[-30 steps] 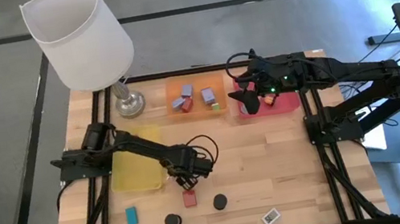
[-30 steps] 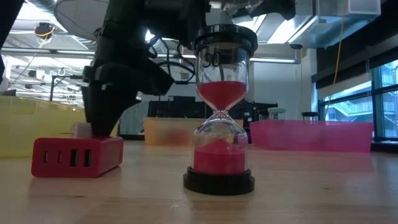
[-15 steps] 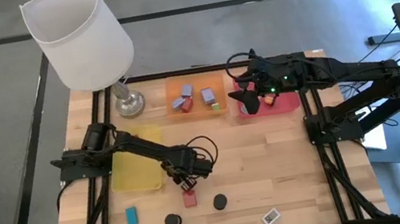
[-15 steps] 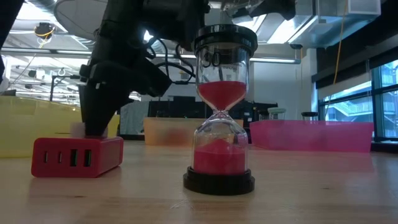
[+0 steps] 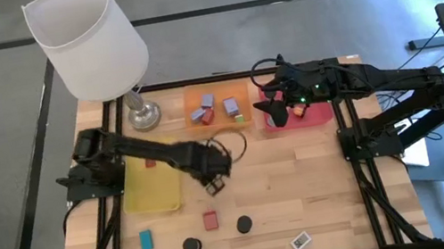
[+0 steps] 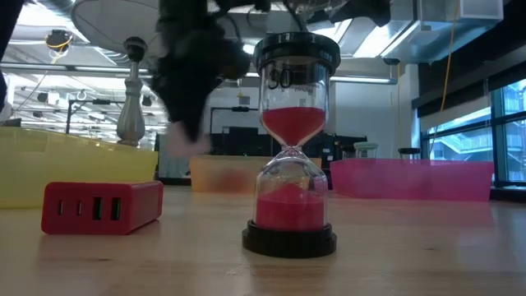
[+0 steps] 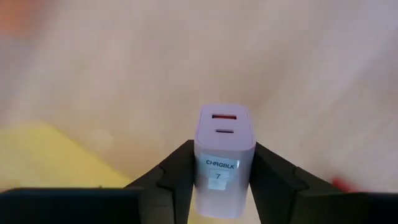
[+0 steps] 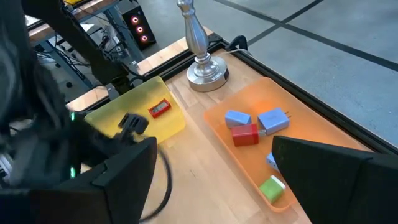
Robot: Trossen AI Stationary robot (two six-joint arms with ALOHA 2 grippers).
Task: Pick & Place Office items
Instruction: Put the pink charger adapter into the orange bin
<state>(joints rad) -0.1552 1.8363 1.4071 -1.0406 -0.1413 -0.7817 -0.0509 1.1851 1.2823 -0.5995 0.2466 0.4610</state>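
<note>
Your left gripper [image 5: 214, 183] hangs over bare wood just right of the yellow tray [image 5: 153, 193], and its jaws pinch a lavender charger block [image 7: 223, 160]; the left wrist view shows the 2 fingers [image 7: 175, 176] pressed against its sides, with the block's 2 ports facing forward and a small white label on its face. From table height, you see that arm only as a dark blur above the tabletop.

Your right gripper [image 5: 278, 115] waits over the red tray [image 5: 318, 114] at the far side of the table, jaws spread and holding nothing.

On the table [image 5: 304, 183] in front of the left gripper, you have a red 4-port block [image 5: 210, 220], 2 black discs [image 5: 192, 246], a teal block [image 5: 145, 239] and a white labelled tag [image 5: 300, 241]. The disc nearer the right is the top of a red-sand hourglass [image 6: 289, 144] standing upright.

The orange tray [image 8: 287, 143] holds lavender blocks [image 8: 236, 117], a red block [image 8: 245, 134] and a green piece [image 8: 272, 186]. A small red item [image 8: 160, 109] lies in the yellow tray, near the lamp base [image 8: 207, 68].
</note>
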